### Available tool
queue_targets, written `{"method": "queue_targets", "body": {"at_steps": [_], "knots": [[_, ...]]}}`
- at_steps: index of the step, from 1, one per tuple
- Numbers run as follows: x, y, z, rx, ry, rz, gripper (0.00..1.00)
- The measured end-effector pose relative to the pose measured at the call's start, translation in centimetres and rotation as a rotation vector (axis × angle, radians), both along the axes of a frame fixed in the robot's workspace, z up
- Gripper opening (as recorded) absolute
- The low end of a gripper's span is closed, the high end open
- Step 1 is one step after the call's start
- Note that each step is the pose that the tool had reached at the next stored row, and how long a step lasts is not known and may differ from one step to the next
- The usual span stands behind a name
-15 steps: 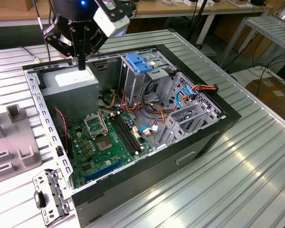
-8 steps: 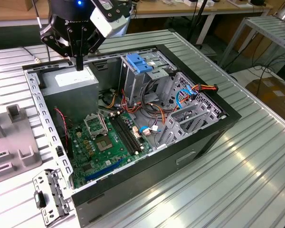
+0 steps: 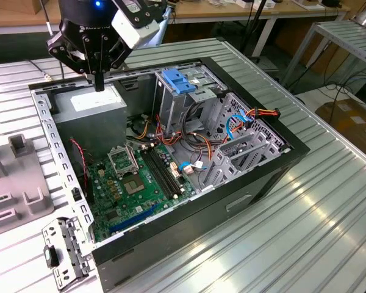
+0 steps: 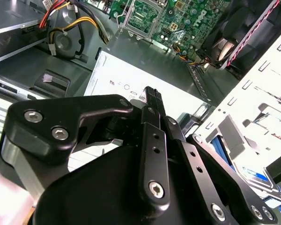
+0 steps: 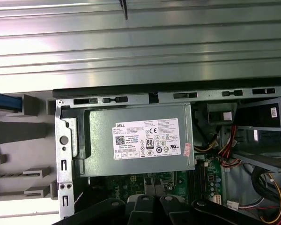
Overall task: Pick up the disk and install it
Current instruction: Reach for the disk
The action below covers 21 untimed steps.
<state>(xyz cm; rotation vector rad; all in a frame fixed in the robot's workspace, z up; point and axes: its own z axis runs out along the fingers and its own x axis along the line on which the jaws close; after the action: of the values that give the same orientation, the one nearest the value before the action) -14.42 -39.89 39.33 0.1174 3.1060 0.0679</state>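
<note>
My gripper (image 3: 99, 85) hangs above the back corner of the open computer case (image 3: 244, 183), at the exterior view's left, over the grey power-supply box (image 3: 88, 102). Its black fingers (image 4: 152, 101) are pressed together with nothing between them. The disk (image 4: 255, 174) shows in the second wrist view as a white label with a blue band beyond the case's silver side rail. In the first wrist view a blue strip (image 5: 7, 101), seemingly the disk's side rail, lies outside the case. The gripper is well apart from it.
Inside the case are a green motherboard (image 3: 140, 177), loose cables (image 3: 192, 143) and a drive cage with a bare light-blue bracket (image 3: 177, 82) on top. A grey fixture (image 3: 15, 183) stands beside the case at the exterior view's left. Everything rests on a slatted metal table (image 3: 305, 232).
</note>
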Motion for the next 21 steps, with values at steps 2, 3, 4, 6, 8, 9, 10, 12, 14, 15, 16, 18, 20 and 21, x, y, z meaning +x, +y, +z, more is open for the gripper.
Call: {"method": "queue_targets", "body": {"at_steps": [2,3,4,6,8,9,10,12,14,15,16,18,20,21], "knots": [[-0.2,0.0,0.0,0.0,-0.001,0.0,0.11],[-0.29,0.0,0.0,0.0,-0.0016,0.0,0.11],[-0.37,0.0,0.0,0.0,-0.0021,0.0,0.11],[-0.51,0.0,0.0,0.0,-0.0029,0.0,0.11],[-0.68,0.0,0.0,0.0,-0.0038,0.0,0.11],[-0.74,0.0,0.0,0.0,-0.0042,0.0,0.11],[-0.83,0.0,0.0,0.0,-0.0046,0.0,0.11],[-1.02,0.0,0.0,0.0,-0.0058,0.0,0.11],[-1.18,0.0,0.0,0.0,-0.0067,0.0,0.11],[-1.24,0.0,0.0,0.0,-0.007,0.0,0.11],[-1.35,0.0,0.0,0.0,-0.0076,0.0,0.11],[-1.52,0.0,0.0,0.0,-0.0085,0.0,0.11],[-1.65,0.0,0.0,0.0,-0.0093,0.0,0.11],[-1.71,0.0,0.0,0.0,-0.0096,0.0,0.11]]}}
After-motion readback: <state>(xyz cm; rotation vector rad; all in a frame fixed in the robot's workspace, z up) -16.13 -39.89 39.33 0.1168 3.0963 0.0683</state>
